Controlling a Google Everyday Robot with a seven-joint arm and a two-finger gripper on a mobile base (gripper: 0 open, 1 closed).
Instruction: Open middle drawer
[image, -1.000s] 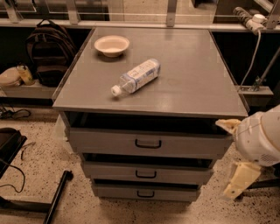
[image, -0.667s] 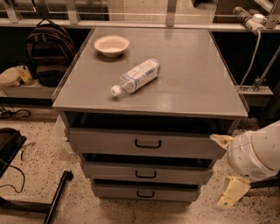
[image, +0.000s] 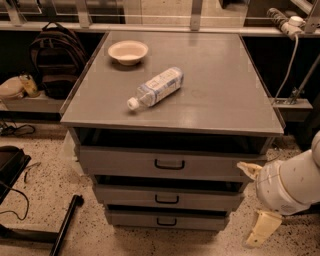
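Right now, the robot is getting ready to open the middle drawer (image: 125, 196), and the pulling is not yet begun. That drawer is sitting in the grey cabinet (image: 225, 85), between the tall drawer (image: 115, 162) above it and the thin drawer (image: 130, 219) below it. It is looking pushed in, with its small dark handle (image: 166, 199) showing in the middle of its front. The gripper (image: 248, 205) is hanging low at the right side of the cabinet, near the right end of the drawers and well apart from the handle. Its two pale fingers (image: 262, 230) are standing wide apart, one up by the tall drawer and one down near the floor, and they are holding nothing. I think the step in hand is the reaching step. For the next move, the gripper is going to need to slide left, across the front, to the little handle, at the height of the middle drawer and not the one above or below. Then the fingers need to close around the thin wire before any pull. A bowl (image: 128, 51) is sitting on top of the cabinet and a bottle (image: 155, 88) is lying there too, and a hard tug could make the bottle roll.
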